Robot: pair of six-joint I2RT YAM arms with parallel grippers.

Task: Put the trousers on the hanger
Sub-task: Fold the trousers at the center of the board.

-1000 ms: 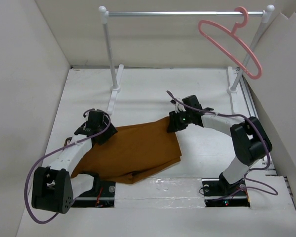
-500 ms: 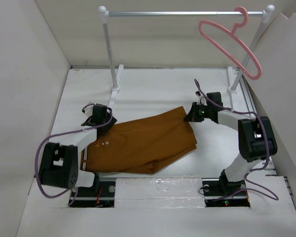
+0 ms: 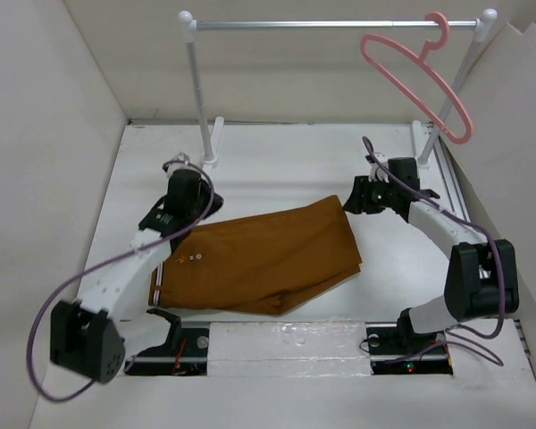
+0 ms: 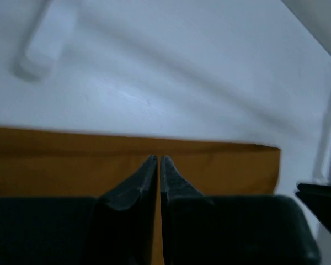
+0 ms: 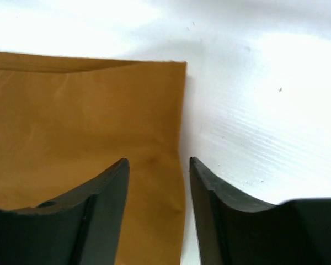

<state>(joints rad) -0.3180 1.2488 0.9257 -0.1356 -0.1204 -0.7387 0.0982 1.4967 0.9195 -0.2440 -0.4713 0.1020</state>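
The rust-brown trousers (image 3: pixel 259 255) lie folded flat on the white table, waistband with two small buttons at the left. The pink hanger (image 3: pixel 424 71) hangs by its hook from the right end of the rail, well above and behind the trousers. My left gripper (image 3: pixel 184 204) is at the trousers' rear left corner; in the left wrist view the gripper (image 4: pixel 158 159) has its jaws together over the cloth (image 4: pixel 220 165), with nothing seen between them. My right gripper (image 3: pixel 351 202) is open at the rear right corner; in the right wrist view the gripper (image 5: pixel 157 163) straddles the cloth's edge (image 5: pixel 71 121).
The silver-and-white clothes rail (image 3: pixel 335 24) spans the back, with its left post (image 3: pixel 199 98) and foot (image 3: pixel 208 165) just behind my left gripper and its right post (image 3: pixel 447 103) behind my right arm. White walls close in both sides.
The trousers have been shifted right. Both grippers have moved toward the rear, and the right one outward to the right.
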